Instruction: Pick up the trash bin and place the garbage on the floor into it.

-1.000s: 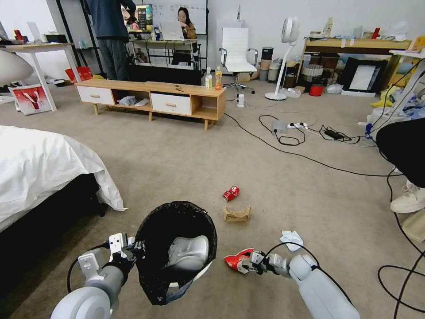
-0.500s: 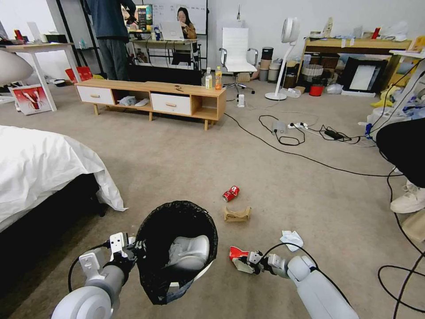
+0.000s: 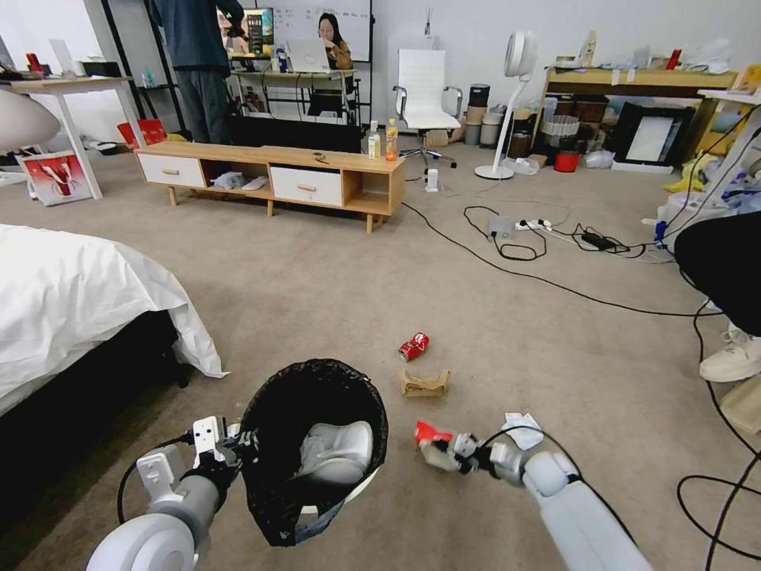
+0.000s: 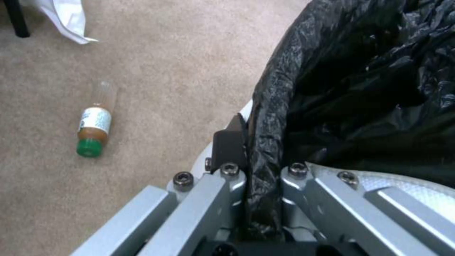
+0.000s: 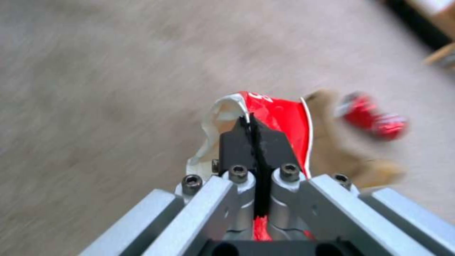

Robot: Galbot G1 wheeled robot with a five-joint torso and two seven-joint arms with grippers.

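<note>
Nearest, the left hand [image 3: 238, 446] is clenching the rim of the trash bin [image 3: 313, 444], its fingers [image 4: 230, 149] pinching the crinkled black bag [image 4: 360, 89] against the white plastic wall. The bin is hanging tilted at near left, its mouth facing up and toward the camera, with crumpled white material [image 3: 337, 452] lying inside. Just to its right, the right hand [image 3: 436, 448] is grasping a red-and-white wrapper [image 3: 428, 432]; in the right wrist view its black fingers [image 5: 237, 142] are pressing together on the wrapper [image 5: 279, 117], which is sticking out past them. The wrapper is being held beside the bin's rim, close to it but apart. Just right of that arm, a crumpled white tissue [image 3: 523, 428] is lying on the floor [image 3: 317, 293]. A little farther out, a brown paper piece [image 3: 424, 384] is lying on the carpet, and just beyond it a crushed red soda can [image 3: 414, 346]. In the left wrist view a small green-capped bottle [image 4: 95, 124] is lying on its side on the carpet, near the bin. At left, a bed [image 3: 71, 293] with white sheets is standing. Farther back, a low wooden counter [image 3: 269, 170] is carrying two upright drink bottles [image 3: 382, 140].
</note>
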